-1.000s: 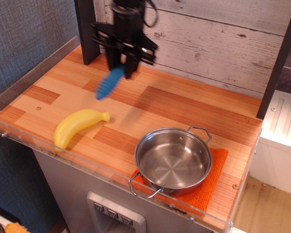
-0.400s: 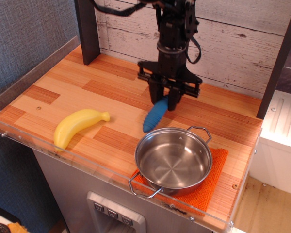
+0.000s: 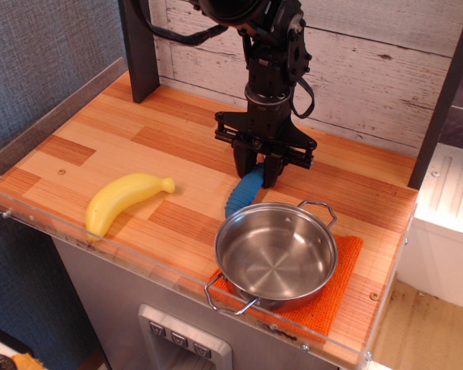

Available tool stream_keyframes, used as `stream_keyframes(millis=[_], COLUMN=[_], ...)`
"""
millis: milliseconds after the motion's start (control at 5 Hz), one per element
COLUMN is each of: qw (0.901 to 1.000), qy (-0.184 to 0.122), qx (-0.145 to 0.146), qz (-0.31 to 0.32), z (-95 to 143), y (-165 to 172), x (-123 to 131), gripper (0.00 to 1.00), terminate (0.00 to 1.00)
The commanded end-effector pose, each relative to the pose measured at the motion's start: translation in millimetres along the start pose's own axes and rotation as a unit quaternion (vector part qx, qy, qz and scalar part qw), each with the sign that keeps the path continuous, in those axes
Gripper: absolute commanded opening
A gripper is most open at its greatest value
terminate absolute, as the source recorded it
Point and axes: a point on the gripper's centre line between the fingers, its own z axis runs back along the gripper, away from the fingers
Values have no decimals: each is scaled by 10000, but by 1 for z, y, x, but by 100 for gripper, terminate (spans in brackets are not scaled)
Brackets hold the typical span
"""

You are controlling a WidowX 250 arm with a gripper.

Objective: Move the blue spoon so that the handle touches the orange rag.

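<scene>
My gripper (image 3: 257,174) hangs from the black arm over the middle of the wooden countertop and is shut on the blue spoon (image 3: 243,193). The ribbed blue handle slants down to the left, its low end just beyond the steel pan's far rim. The spoon's silver bowl is hidden behind my gripper. The orange rag (image 3: 341,284) lies at the front right under the steel pan (image 3: 276,254); only its right and front parts show. The handle is apart from the rag.
A yellow toy banana (image 3: 125,200) lies at the front left. A clear plastic lip runs along the counter's front edge (image 3: 139,260). A dark post (image 3: 141,46) stands at the back left before the whitewashed plank wall.
My gripper carried the blue spoon from the back left of the counter rightward and forward, then lowered it slightly beside the pan's far rim.
</scene>
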Motion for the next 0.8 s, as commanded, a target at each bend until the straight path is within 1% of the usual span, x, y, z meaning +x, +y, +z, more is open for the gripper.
stream_keyframes(millis=[0, 200, 400, 600], qw=[9992, 9982, 9980, 9984], qy=[-329, -534, -538, -355], qx=[-223, -245, -208, -214], qz=[-5, -100, -260, -390], z=[40, 80, 99, 97], y=[12, 23, 32, 41], x=[-4, -12, -30, -50], gripper=[100, 100, 100, 100], terminate=[0, 0, 0, 0])
